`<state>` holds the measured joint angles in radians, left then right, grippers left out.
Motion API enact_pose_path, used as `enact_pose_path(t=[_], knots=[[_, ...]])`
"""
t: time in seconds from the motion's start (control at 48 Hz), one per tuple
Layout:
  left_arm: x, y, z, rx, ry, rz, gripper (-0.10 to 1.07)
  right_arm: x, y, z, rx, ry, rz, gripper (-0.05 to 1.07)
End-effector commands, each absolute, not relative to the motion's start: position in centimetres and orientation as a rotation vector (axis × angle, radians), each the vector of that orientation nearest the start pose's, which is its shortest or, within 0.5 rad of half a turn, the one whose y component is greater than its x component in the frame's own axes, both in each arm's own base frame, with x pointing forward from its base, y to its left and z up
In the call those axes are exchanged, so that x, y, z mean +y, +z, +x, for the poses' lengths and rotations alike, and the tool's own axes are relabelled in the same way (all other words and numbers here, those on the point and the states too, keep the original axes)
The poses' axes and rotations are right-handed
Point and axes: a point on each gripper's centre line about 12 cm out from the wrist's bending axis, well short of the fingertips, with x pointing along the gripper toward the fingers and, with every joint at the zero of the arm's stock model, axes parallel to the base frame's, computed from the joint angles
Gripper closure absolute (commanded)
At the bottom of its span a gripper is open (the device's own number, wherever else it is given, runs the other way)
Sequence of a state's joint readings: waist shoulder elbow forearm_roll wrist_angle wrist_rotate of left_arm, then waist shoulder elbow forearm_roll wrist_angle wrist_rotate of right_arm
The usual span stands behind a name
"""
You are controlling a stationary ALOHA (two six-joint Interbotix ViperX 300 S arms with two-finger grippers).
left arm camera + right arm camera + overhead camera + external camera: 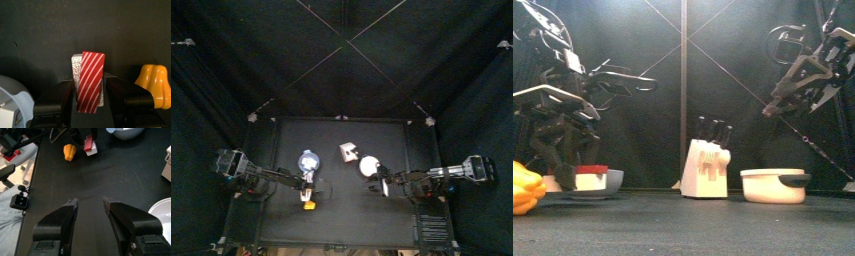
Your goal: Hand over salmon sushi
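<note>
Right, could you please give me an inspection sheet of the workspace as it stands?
Surface: black table, no spills seen.
Job's things: sushi, upright between the left fingers.
Clutter: yellow toy and grey bowl on either side of the sushi; knife block and white pot mid-table.
Grippers: left gripper shut on the sushi; right gripper open, empty, raised above the table.
Cables: loose leads beyond the table edge.
Surroundings: black curtains on three sides; a person's leg seen beside the table.
</note>
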<state>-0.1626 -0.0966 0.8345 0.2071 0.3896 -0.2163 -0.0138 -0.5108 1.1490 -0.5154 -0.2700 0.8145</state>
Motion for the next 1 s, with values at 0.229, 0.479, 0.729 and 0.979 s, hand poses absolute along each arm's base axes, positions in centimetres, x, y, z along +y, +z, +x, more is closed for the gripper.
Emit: enact_pose_path(t=[0.229, 0.479, 0.729, 0.979], knots=[[-4.5, 14.9, 32.3, 0.940, -0.087, 0.085, 0.50, 1.1, 21.4, 26.7, 0.353, 0.053, 0.365, 0.21], [-4.1, 17.4, 34.5, 0.785, -0.084, 0.048, 0.50, 0.8, 24.0, 30.2, 0.298, 0.042, 0.397, 0.21], [-2.7, 19.1, 36.1, 0.635, -0.059, 0.000, 0.50, 0.8, 22.9, 33.4, 0.361, -0.004, 0.470, 0.21], [-1.1, 20.7, 36.8, 0.502, 0.000, -0.123, 0.50, 0.8, 24.6, 35.1, 0.338, -0.011, 0.474, 0.21]])
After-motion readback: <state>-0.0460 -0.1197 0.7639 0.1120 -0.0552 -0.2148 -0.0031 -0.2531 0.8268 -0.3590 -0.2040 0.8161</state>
